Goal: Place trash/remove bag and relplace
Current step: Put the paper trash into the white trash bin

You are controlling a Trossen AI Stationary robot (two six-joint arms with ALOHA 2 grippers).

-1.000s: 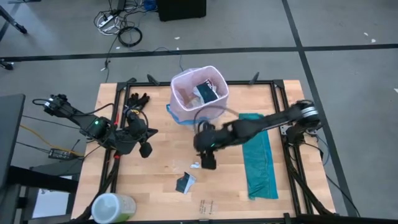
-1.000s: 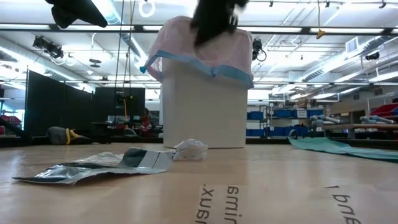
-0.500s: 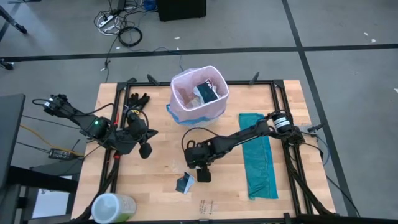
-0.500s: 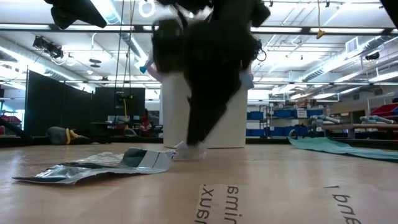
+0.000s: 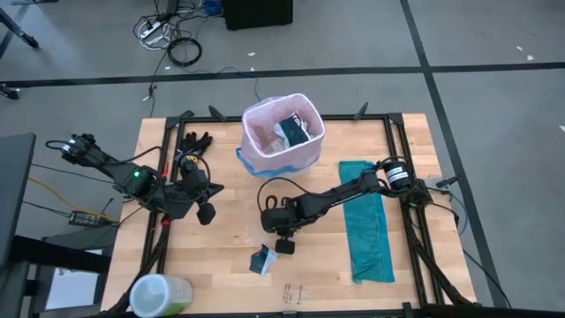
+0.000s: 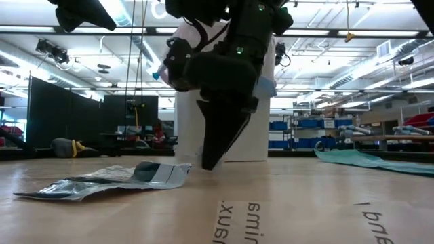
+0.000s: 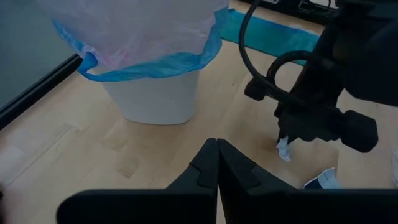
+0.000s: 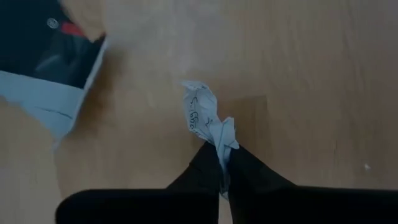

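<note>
Trash partly binned: we see scraps already inside the bag [image 5: 281, 132] lining the bin [image 7: 152, 102]. Right gripper [image 8: 222, 163] is down at the table, jaws clenched on a crumpled paper [image 8: 208, 121], which sticks out ahead of the tips. A packet [image 8: 53, 81] lies just beside them, not yet collected. Left gripper [image 7: 216, 163] waits aside, clenched, empty. We judge bag swap remains; teal bag [image 5: 366, 231] lies well apart.

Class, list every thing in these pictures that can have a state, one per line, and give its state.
Right gripper: fingers shut on crumpled paper, down at the table.
Left gripper: shut, empty, waiting off at the left.
Bin: upright, lined with the bag, some trash inside.
Packet: lying flat on the table.
Teal bag: spread flat.
</note>
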